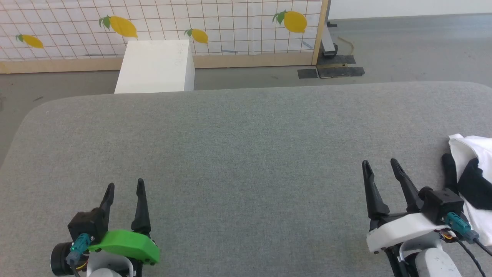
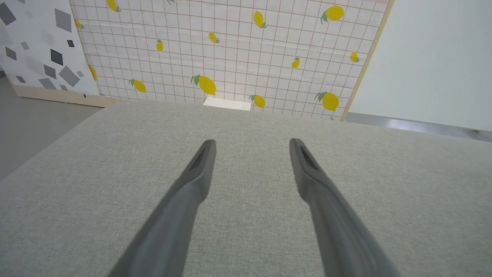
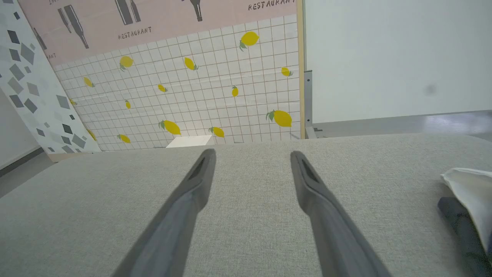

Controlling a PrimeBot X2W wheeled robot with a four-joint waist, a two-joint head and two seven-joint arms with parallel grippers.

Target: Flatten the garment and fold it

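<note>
A: Quick, surface and room?
B: Your surface [image 1: 246, 146] is grey woven fabric with rounded far corners. Beyond its far edge there's grey floor [image 1: 403, 46]. A white box [image 1: 155, 67] stands just past the edge, left of centre, and behind it a wood-framed tiled panel with lemons [image 1: 230, 23]. Your right wrist view adds a pink board [image 3: 153, 23] lettered RESTAURANT above the lemons, and a white panel with grey diamonds [image 3: 30, 96] at far left.
A: Anything cut off or unclear?
B: Yes. Your garment [image 1: 471, 184] runs off the right edge of the head view, so its full outline can't be told. Collar, neck band and any print can't be made out in the bunched cloth.
A: How does it look, and where?
B: It's a crumpled heap at the near right of the surface, white cloth with black folds through it, not flat. It sits just right of your right end effector [image 1: 379, 161]. I can't tell whether it touches the wrist housing.
A: End effectors?
B: Both have their fingers spread wide over bare fabric, gripping nothing. Your left end effector [image 1: 125, 182] is near left, well apart from the garment.
</note>
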